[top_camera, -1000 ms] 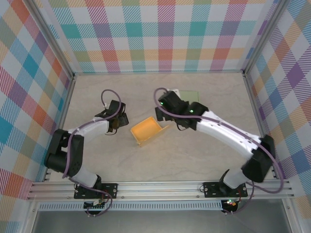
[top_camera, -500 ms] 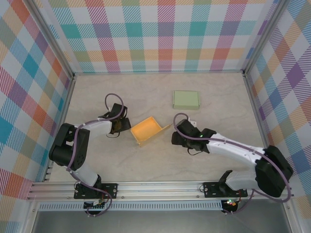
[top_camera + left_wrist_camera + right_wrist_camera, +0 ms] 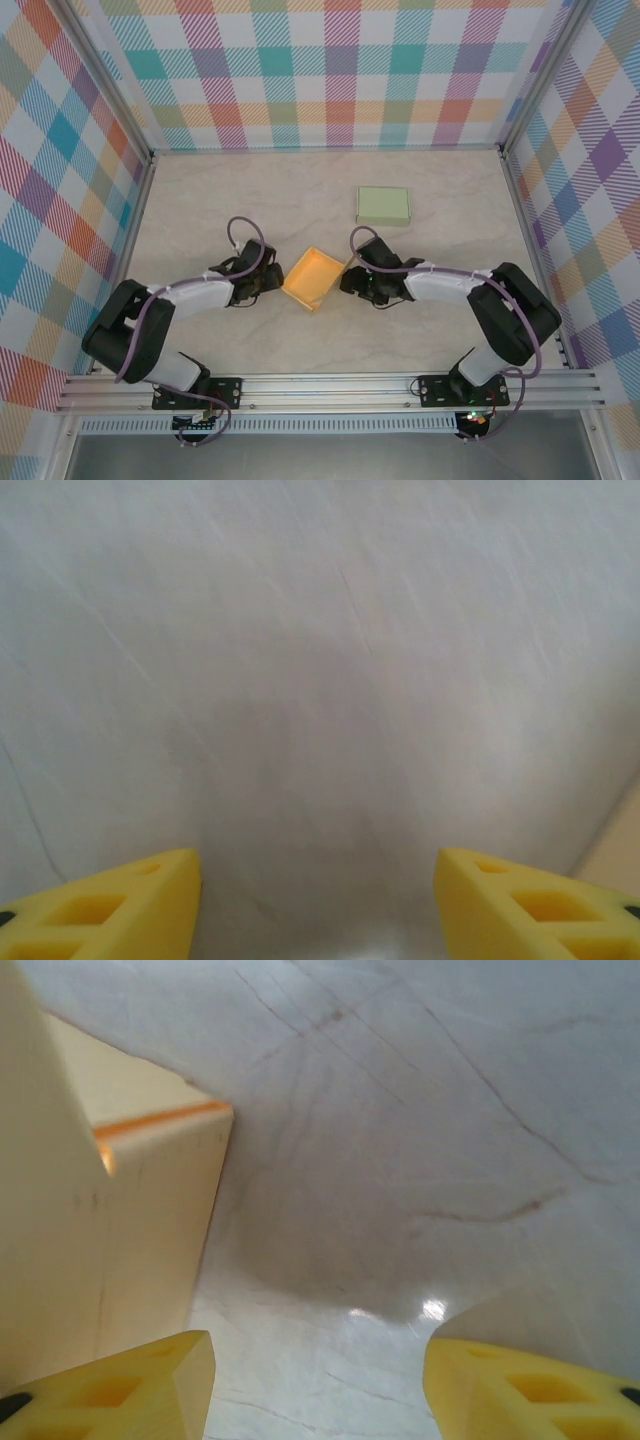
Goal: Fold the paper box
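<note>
Orange paper box [image 3: 312, 278], open-top, upright, sat diag.

Your top camera looks down from above the near edge. Both wrist cameras skim the table [image 3: 320, 680] closely, and the right one shares the paper box [image 3: 60, 1210] with it.

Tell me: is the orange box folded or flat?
Folded: the orange box has raised walls around an open top; the right wrist view shows one upright.

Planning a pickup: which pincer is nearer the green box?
Right. The right pincer sits nearside of the green box; the left pincer lies farther left, beyond the orange box.
</note>
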